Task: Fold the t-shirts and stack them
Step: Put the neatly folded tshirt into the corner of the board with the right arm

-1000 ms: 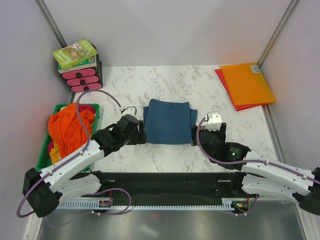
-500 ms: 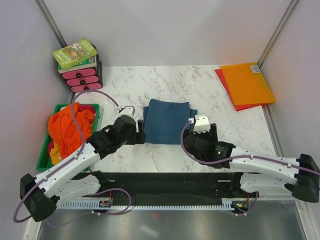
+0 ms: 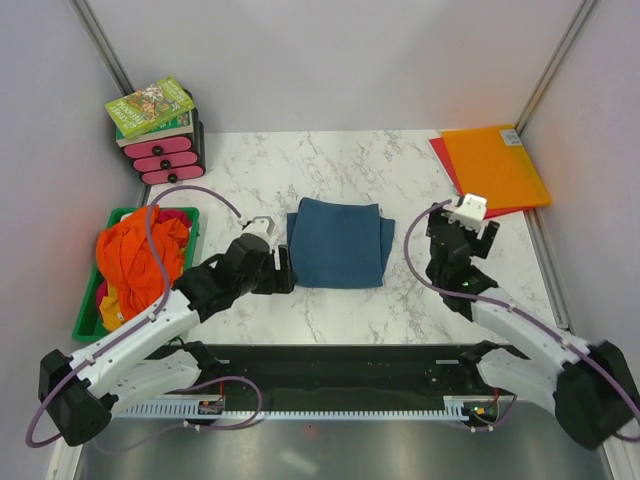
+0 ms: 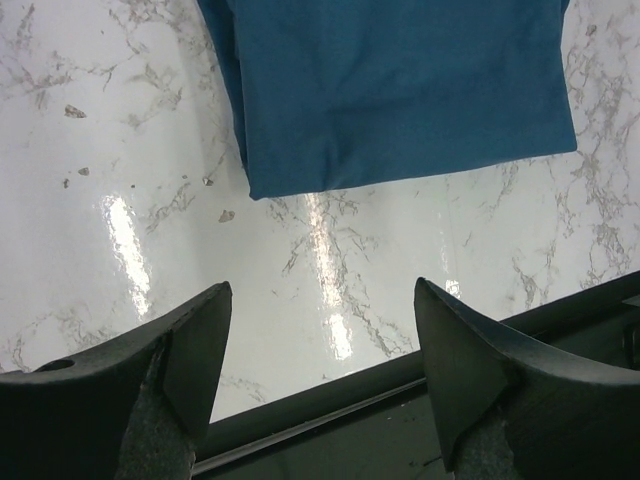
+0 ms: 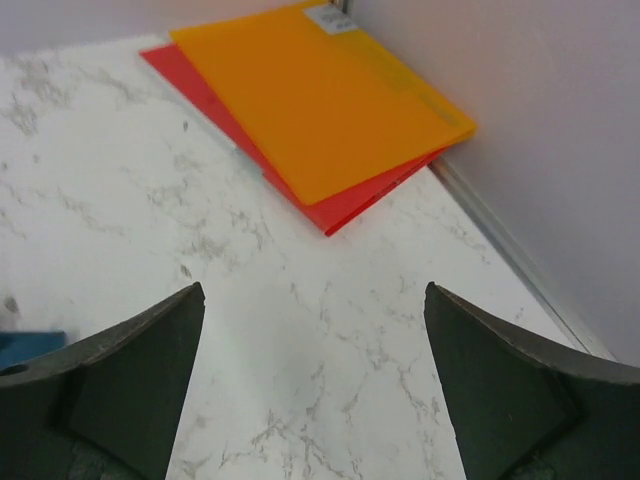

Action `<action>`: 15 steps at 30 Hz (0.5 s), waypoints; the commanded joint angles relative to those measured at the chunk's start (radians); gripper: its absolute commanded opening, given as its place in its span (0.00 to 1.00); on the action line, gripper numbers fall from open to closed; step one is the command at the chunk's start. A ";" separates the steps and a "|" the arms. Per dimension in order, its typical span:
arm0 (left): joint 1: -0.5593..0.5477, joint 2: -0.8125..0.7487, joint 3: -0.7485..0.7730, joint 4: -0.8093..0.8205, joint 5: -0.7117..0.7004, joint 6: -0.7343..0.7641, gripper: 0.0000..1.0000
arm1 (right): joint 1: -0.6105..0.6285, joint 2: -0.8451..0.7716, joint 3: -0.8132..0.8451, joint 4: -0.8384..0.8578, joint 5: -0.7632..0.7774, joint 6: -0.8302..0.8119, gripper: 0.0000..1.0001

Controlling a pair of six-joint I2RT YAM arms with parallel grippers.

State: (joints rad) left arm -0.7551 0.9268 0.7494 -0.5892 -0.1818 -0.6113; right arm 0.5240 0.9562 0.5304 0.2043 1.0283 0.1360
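A plain teal-blue t-shirt (image 3: 338,243) lies folded flat in the middle of the marble table. It also shows at the top of the left wrist view (image 4: 400,90), and a sliver shows at the left edge of the right wrist view (image 5: 20,345). Bright orange t-shirts (image 3: 138,255) are heaped in a green bin (image 3: 187,216) at the left. My left gripper (image 3: 282,276) is open and empty, just off the blue shirt's near left corner (image 4: 320,290). My right gripper (image 3: 460,228) is open and empty, to the right of the shirt, over bare table (image 5: 315,290).
An orange folder (image 3: 493,165) lies on a red folder (image 3: 447,160) at the back right corner, ahead of my right gripper (image 5: 320,95). A book (image 3: 150,105) rests on pink drawers (image 3: 160,158) at the back left. A black rail (image 3: 330,365) runs along the near edge.
My right gripper has left the blue shirt's right edge and swung right and back, facing the folders. My left gripper has barely moved. The shirt lies as before.
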 commanded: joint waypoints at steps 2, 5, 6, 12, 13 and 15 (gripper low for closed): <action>-0.004 0.010 0.010 0.048 0.051 -0.019 0.80 | -0.033 0.243 -0.142 0.563 -0.063 -0.153 0.98; -0.004 0.014 0.024 0.046 0.070 -0.028 0.79 | -0.068 0.367 -0.150 0.610 -0.053 -0.157 0.98; -0.004 0.015 0.027 0.049 0.076 -0.031 0.79 | -0.070 0.395 -0.155 0.662 -0.048 -0.165 0.98; -0.004 0.027 0.021 0.066 0.077 -0.033 0.79 | -0.119 0.535 -0.170 0.833 -0.042 -0.182 0.98; -0.004 0.033 0.018 0.072 0.076 -0.036 0.78 | -0.140 0.536 -0.190 0.842 -0.059 -0.170 0.98; -0.003 0.043 0.008 0.084 0.084 -0.042 0.78 | -0.163 0.542 -0.234 0.924 -0.060 -0.107 0.98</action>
State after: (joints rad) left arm -0.7551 0.9531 0.7486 -0.5621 -0.1196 -0.6201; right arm 0.4068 1.4902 0.3511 0.9085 0.9756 -0.0303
